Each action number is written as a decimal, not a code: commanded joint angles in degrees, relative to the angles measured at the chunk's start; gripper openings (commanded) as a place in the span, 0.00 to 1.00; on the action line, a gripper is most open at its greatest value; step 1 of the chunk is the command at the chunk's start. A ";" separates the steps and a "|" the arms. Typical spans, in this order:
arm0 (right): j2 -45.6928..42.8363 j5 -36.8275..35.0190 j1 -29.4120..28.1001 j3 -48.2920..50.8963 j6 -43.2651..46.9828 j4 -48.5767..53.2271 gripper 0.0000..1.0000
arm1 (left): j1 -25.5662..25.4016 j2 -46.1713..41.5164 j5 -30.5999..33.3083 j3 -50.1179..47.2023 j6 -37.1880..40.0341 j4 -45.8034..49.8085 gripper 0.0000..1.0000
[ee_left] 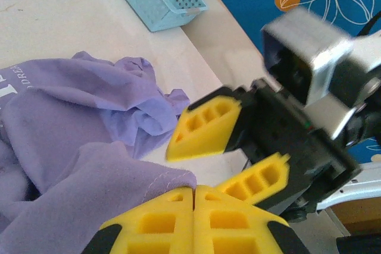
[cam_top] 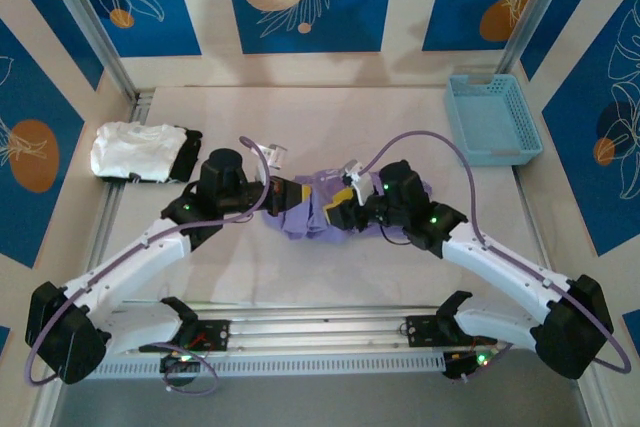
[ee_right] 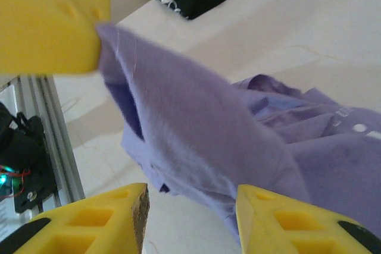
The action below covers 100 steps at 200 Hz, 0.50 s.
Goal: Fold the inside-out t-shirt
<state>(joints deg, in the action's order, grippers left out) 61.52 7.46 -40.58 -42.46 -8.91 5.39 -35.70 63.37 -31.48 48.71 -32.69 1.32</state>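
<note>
I see the lavender t-shirt [cam_top: 318, 209] bunched in the middle of the tabletop [cam_top: 300, 122]. My left tool [ee_left: 193, 193] is pressed closed, pinching an edge of the shirt and holding that fold up off the surface. My right tool [ee_right: 191, 191] stands partly spread just beside the raised fold, gripping nothing.

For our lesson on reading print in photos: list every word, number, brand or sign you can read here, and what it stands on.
"ORE", perhaps: small white print on the t-shirt, left wrist view, cut off by the frame edge, uncertain.
White marks on the t-shirt, right wrist view: too blurred to read.
No other text can be read.
</note>
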 commanded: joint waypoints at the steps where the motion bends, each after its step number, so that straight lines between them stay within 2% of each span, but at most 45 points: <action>1: 1.99 -1.80 -2.66 0.66 0.15 -6.67 0.45 | 0.10 -1.84 -0.46 1.92 -0.36 -0.45 0.00; 61: 8.53 -8.58 -5.03 -1.41 -1.67 -11.43 0.45 | 0.13 -2.38 0.09 1.57 -0.14 0.00 0.00; 70: 8.40 -10.20 -5.04 -1.56 -1.72 -11.09 0.41 | 0.17 -2.36 0.27 1.57 -0.04 0.07 0.00; 82: 7.61 -11.88 -4.96 -1.21 -1.34 -10.52 0.29 | 0.27 -2.52 0.81 1.57 0.38 0.40 0.00; 100: 5.48 -10.51 -4.09 -0.15 -0.31 -9.81 0.19 | 0.72 -2.85 3.12 1.43 1.35 1.69 0.00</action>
<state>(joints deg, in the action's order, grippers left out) 69.78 -1.28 -45.25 -42.22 -9.96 -3.51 -35.68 62.26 -30.94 48.71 -32.60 1.56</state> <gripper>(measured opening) 0.242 0.044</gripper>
